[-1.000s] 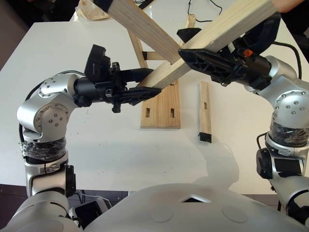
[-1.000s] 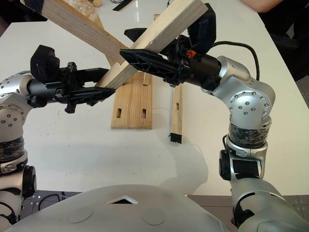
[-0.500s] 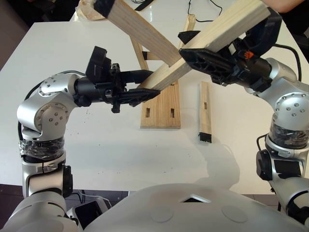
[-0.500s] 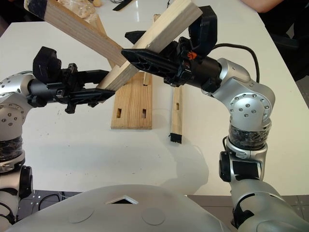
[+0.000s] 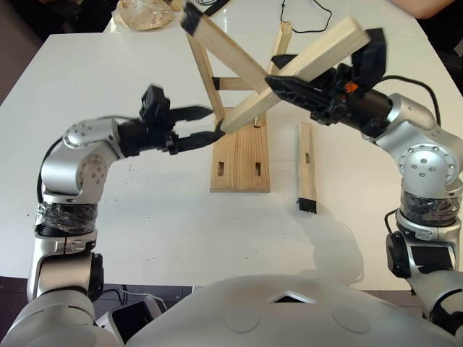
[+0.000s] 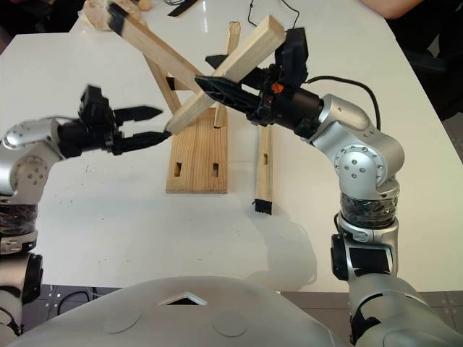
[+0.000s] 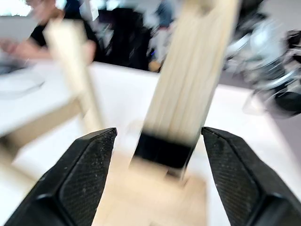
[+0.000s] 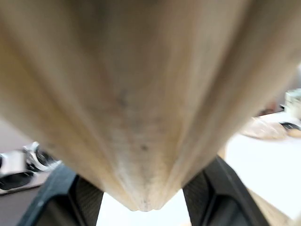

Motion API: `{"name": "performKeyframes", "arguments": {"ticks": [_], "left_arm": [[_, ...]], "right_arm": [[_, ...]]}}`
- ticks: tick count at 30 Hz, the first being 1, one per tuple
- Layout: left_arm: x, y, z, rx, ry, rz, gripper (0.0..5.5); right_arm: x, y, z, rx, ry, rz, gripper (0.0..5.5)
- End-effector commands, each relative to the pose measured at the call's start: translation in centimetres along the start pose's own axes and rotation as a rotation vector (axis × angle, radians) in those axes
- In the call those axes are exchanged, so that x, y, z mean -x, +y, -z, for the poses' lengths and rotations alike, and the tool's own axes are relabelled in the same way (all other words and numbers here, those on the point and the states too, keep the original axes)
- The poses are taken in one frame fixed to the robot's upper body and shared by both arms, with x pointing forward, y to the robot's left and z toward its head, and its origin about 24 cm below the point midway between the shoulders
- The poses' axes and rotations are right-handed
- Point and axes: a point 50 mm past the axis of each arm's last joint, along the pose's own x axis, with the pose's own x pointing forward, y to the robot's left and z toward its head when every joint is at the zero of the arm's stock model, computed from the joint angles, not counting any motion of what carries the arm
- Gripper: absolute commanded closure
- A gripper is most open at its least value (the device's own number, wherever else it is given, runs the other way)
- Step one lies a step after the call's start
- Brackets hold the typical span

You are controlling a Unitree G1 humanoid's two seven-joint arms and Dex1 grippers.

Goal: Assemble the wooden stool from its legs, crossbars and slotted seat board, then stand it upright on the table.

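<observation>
**White worktop, beams held above the seat board**

White worktop (image 5: 145, 217) fills the scene, with a crumpled bag (image 5: 145, 11) at its far edge. The slotted seat board (image 5: 241, 163) lies flat near the middle. A loose leg (image 5: 307, 163) lies just beside it on the right, running the same way and apart from the board.

The right hand (image 5: 278, 70) is pinching a beam (image 5: 318, 54) part-way along and holds it in the air above the far end of the board. This beam slopes down toward the left and ends in a dark cap. A second beam (image 5: 224, 47) meets it and rises toward the far left. Whether the two are joined cannot be told. Behind them a crossbar (image 5: 233, 83) links two thinner legs.

The left hand (image 5: 210, 122) hovers at the beam's capped lower end. Its fingers (image 7: 89, 174) are spread wide, one on each side of the cap and not touching it.
</observation>
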Motion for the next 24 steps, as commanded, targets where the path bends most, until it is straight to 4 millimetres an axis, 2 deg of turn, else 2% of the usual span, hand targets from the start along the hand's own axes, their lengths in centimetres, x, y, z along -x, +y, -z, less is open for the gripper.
{"name": "performKeyframes", "arguments": {"ticks": [1, 7, 11, 14, 17, 24], "left_arm": [[3.5, 2.1, 4.5, 0.054, 0.126, -0.269, 2.18], [4.8, 3.5, 4.5, 0.157, -0.136, -0.688, 2.18], [4.3, 3.6, 3.6, 0.386, -0.466, -0.998, 2.18], [3.7, 3.3, 4.2, 0.527, -0.577, -1.144, 2.18], [3.5, 3.5, 4.7, 0.618, -0.626, -1.258, 2.18], [4.2, 3.5, 5.6, 0.616, -0.633, -1.407, 2.18]], "right_arm": [[0.8, -0.5, 1.3, 0.073, 0.079, 0.031, 3.46], [2.6, -0.6, 3.6, 0.214, 0.3, -0.029, 3.46], [3.6, -0.3, 4.0, 0.197, 0.345, -0.09, 3.46], [3.9, -0.3, 3.8, 0.183, 0.361, -0.126, 3.46], [4.0, -0.2, 3.8, 0.179, 0.369, -0.151, 3.46], [4.7, -0.6, 3.8, 0.169, 0.414, -0.167, 3.46]]}}
